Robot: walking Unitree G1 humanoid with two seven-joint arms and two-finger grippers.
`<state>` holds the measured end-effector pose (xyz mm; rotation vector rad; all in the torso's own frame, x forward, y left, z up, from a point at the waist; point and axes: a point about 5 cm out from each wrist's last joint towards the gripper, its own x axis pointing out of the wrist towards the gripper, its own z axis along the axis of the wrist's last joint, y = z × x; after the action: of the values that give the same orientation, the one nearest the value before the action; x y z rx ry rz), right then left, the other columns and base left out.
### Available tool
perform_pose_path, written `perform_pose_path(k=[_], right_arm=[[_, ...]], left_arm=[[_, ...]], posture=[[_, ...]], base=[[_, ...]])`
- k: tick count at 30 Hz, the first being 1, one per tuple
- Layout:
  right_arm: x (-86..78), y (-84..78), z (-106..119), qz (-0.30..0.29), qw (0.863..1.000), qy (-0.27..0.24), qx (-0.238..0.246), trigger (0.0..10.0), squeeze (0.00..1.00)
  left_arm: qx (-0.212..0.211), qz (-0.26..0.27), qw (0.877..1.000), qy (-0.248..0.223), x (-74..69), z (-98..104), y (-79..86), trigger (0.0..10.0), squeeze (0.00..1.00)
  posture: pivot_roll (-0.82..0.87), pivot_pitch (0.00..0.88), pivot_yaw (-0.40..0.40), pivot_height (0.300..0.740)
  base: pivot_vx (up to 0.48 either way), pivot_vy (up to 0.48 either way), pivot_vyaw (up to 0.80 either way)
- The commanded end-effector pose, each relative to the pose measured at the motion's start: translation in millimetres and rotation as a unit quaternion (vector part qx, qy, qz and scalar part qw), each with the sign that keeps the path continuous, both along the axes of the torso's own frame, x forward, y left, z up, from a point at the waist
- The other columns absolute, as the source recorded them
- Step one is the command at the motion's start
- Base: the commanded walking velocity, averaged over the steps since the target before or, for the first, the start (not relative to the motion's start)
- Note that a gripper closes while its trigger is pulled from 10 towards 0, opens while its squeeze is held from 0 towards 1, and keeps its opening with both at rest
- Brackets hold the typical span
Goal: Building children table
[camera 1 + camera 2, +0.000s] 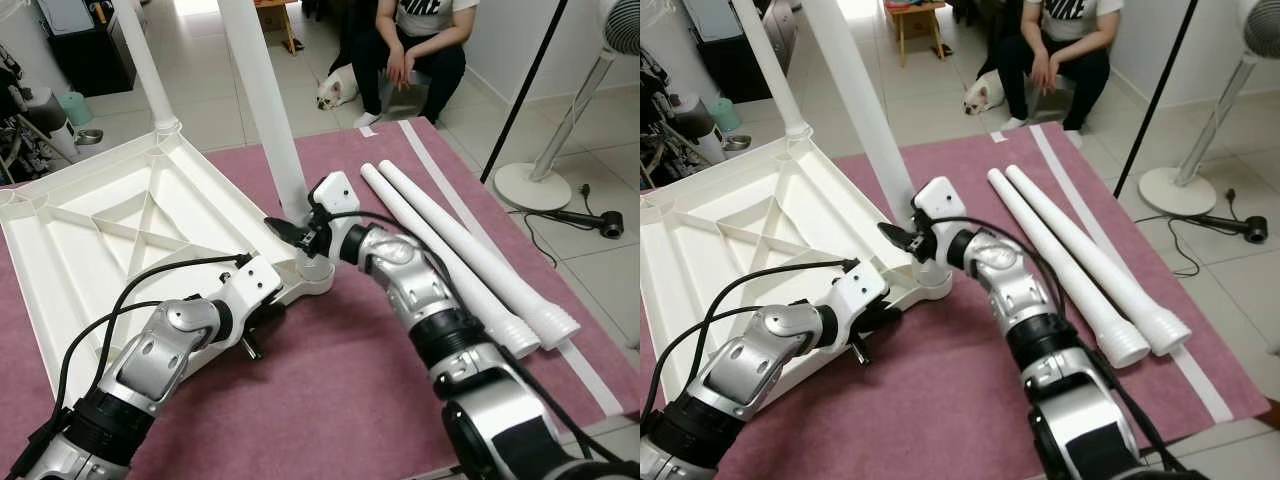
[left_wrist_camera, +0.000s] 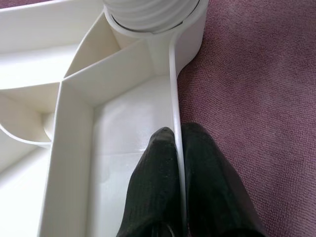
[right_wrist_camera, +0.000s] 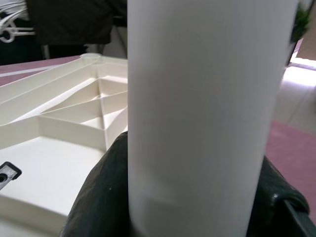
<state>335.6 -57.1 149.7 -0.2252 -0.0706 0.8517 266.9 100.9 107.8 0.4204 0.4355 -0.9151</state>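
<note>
Maroon carpet (image 1: 350,400) covers the floor, where I see an upside-down white tabletop (image 1: 100,240). My left gripper (image 2: 178,148) pinches its rim near the corner socket. My right gripper (image 1: 300,232) clamps an upright white leg (image 1: 265,100) set in that socket. Two loose legs (image 1: 470,255) lie to the right. A seated person (image 1: 420,50) is behind.

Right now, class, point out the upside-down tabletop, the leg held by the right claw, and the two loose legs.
tabletop (image 1: 60,250), left eye view, bare underside panel
held leg (image 1: 265,100), left eye view, mid shaft
loose legs (image 1: 450,240), left eye view, nearer leg's shaft
</note>
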Motion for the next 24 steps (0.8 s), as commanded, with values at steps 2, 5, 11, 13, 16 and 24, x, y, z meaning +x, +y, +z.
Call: perform_pose_path(k=[2, 5, 11, 13, 16, 24], right_arm=[[-16.9, -12.4, -52.5, -0.039, 0.995, 0.07, -0.065, 10.0, 0.0], [-21.5, -12.9, -54.4, -0.045, 0.995, 0.059, -0.067, 10.0, 0.0], [-29.7, -19.0, -57.0, -0.069, 0.996, 0.04, -0.043, 10.0, 0.0], [-33.5, -26.0, -57.7, -0.08, 0.996, 0.044, -0.011, 10.0, 0.0], [-34.5, -28.4, -57.5, -0.085, 0.995, 0.043, -0.002, 10.0, 0.0], [-34.7, -39.0, -61.5, -0.158, 0.985, 0.051, 0.041, 10.0, 0.0]], left_arm=[[0.001, 0.021, 0.998, -0.057, 8.7, 18.0, 5.0, 10.0, 0.0], [0.001, 0.022, 0.998, -0.057, 8.9, 17.9, 4.9, 10.0, 0.0], [0.001, 0.021, 0.998, -0.057, 9.3, 17.7, 4.7, 10.0, 0.0], [0.001, 0.021, 0.998, -0.057, 9.7, 17.8, 4.9, 10.0, 0.0], [0.001, 0.021, 0.998, -0.057, 9.8, 17.7, 5.1, 10.0, 0.0], [0.004, 0.018, 0.998, -0.055, 10.2, 17.0, 5.8, 10.0, 0.0]], posture=[[0.04, 0.001, 0.1, 0.74], [0.03, 0.002, 0.101, 0.74], [0.03, 0.002, 0.101, 0.74], [0.03, 0.001, 0.107, 0.74], [0.03, 0.001, 0.107, 0.74], [0.03, 0.0, 0.115, 0.74]], base=[[0.0, 0.0, 0.0], [0.0, 0.0, 0.0], [0.0, 0.0, 0.0], [0.0, 0.0, 0.0], [0.0, 0.0, 0.0], [0.0, 0.0, 0.0]])
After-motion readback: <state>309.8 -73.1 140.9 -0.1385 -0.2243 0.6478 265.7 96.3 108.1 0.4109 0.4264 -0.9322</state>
